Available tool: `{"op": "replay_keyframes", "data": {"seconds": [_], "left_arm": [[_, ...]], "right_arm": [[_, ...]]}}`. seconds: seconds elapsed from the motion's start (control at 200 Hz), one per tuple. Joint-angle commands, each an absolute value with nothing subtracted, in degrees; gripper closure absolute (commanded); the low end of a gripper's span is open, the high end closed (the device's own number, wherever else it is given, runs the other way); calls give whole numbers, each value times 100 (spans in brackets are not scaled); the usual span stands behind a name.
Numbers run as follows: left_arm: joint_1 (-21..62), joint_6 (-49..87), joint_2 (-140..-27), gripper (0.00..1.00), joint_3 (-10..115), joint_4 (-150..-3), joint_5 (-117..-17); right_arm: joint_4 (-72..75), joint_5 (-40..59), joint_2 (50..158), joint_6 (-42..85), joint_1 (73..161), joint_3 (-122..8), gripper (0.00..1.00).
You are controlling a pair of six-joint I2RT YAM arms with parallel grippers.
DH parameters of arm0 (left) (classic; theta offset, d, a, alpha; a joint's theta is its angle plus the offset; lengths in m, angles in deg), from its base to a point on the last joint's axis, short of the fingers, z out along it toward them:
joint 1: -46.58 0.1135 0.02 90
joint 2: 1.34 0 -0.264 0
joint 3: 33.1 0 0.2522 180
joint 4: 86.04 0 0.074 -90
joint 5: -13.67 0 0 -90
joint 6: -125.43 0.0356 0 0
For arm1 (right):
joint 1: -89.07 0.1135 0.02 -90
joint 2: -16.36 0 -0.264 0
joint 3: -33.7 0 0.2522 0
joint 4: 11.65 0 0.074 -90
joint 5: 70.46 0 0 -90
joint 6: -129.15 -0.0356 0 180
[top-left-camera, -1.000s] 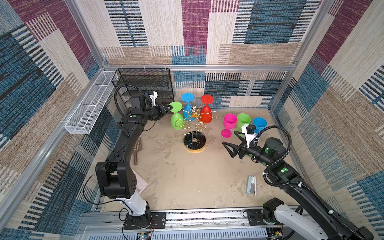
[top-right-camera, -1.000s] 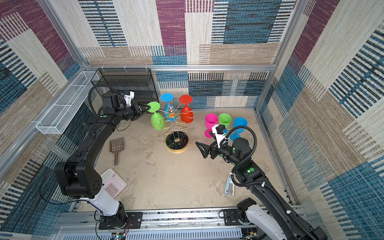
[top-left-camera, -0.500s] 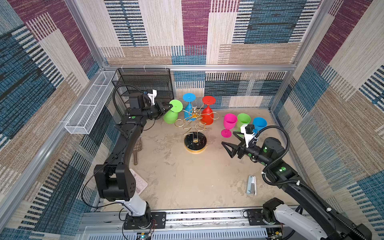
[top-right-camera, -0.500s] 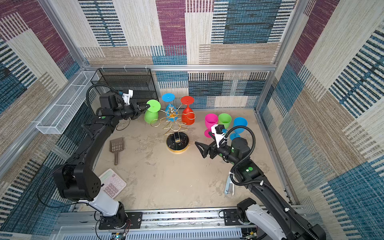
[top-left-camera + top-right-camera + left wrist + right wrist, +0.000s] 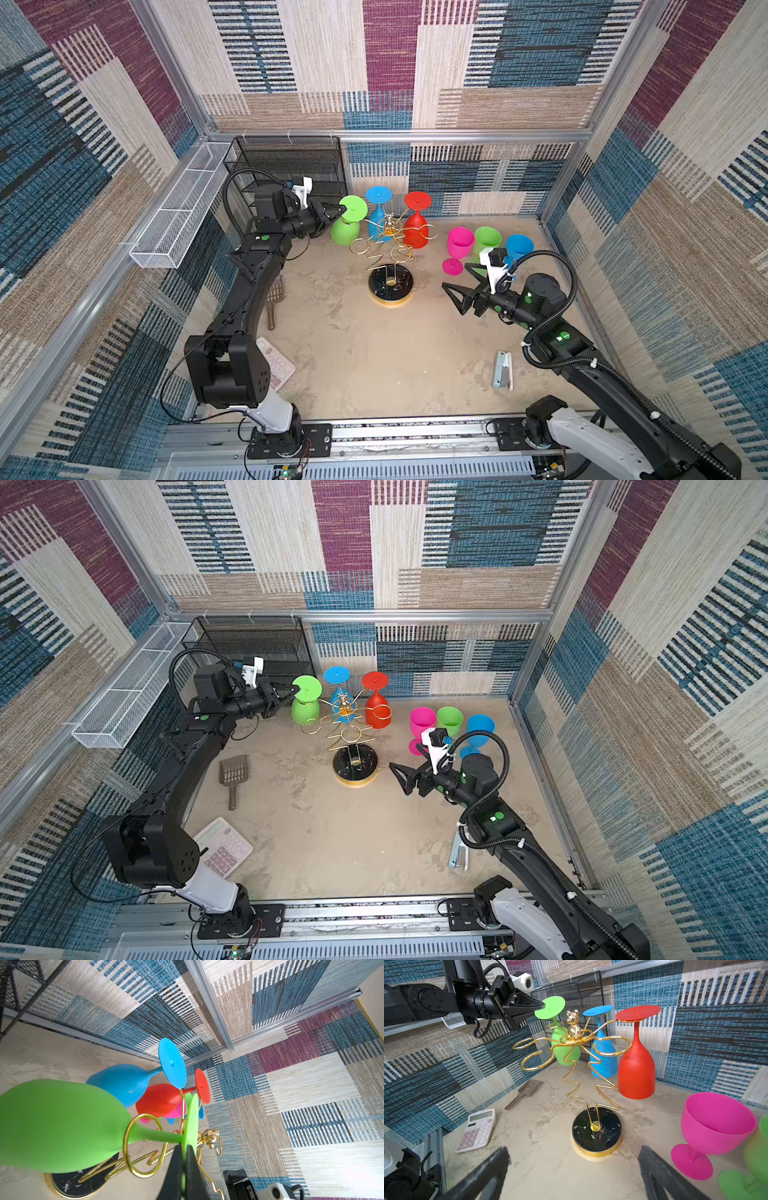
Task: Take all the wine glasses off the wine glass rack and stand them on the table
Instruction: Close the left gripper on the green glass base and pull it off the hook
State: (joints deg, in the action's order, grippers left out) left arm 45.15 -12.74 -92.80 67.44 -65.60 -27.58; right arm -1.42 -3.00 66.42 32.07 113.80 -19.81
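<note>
One green wine glass (image 5: 344, 233), foot pinched by left gripper (image 5: 338, 208), hangs on gold rack (image 5: 390, 284); right gripper (image 5: 454, 275) gapes.

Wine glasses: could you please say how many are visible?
6. Hanging inverted on the wine glass rack: hung green glass, foot pinched by the left gripper, hung blue glass, red glass. Upright on the table, right of it: pink glass, standing green glass, standing blue glass.

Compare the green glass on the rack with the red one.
Green glass: foot pinched by the left gripper, raised above its ring, slightly tilted. Red glass: untouched, foot resting on its ring, hanging straight. Both upside down, stems through rings of the rack.
</note>
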Motion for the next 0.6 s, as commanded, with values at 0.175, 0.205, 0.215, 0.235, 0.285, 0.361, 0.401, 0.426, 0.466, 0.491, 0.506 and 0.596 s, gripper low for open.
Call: {"op": "replay_keyframes", "data": {"seconds": [0.175, 0.205, 0.215, 0.235, 0.285, 0.361, 0.401, 0.426, 0.466, 0.491, 0.506, 0.596], "left_arm": [[4412, -1321, -9217, 100, 6658, -6691, -2524], [4386, -1266, -9223, 100, 6678, -6610, -2520], [4386, -1243, -9228, 100, 6686, -6581, -2518], [4370, -1207, -9228, 100, 6689, -6531, -2518], [4347, -1132, -9228, 100, 6723, -6440, -2520], [4285, -1111, -9242, 100, 6731, -6437, -2530], [4250, -1100, -9262, 100, 6775, -6437, -2526], [4220, -1101, -9281, 100, 6797, -6438, -2526], [4182, -1102, -9325, 100, 6846, -6437, -2527], [4168, -1102, -9357, 100, 6882, -6437, -2535], [4160, -1093, -9376, 100, 6901, -6437, -2539], [4116, -1140, -9502, 100, 7042, -6468, -2553]], "right_arm": [[-365, -365, 6703, 3126, 11395, -2087, 1], [-360, -358, 6701, 3124, 11397, -2093, 1], [-360, -364, 6701, 3124, 11395, -2099, 1], [-352, -361, 6699, 3119, 11395, -2096, 1], [-359, -374, 6703, 3113, 11395, -2094, 1], [-355, -370, 6708, 3106, 11396, -2096, 1], [-361, -384, 6709, 3098, 11397, -2093, 1], [-361, -392, 6717, 3093, 11399, -2096, 1], [-373, -395, 6724, 3087, 11395, -2105, 1], [-369, -399, 6724, 3096, 11397, -2106, 1], [-369, -407, 6724, 3087, 11395, -2110, 1], [-363, -393, 6714, 3080, 11395, -2112, 1]]}}
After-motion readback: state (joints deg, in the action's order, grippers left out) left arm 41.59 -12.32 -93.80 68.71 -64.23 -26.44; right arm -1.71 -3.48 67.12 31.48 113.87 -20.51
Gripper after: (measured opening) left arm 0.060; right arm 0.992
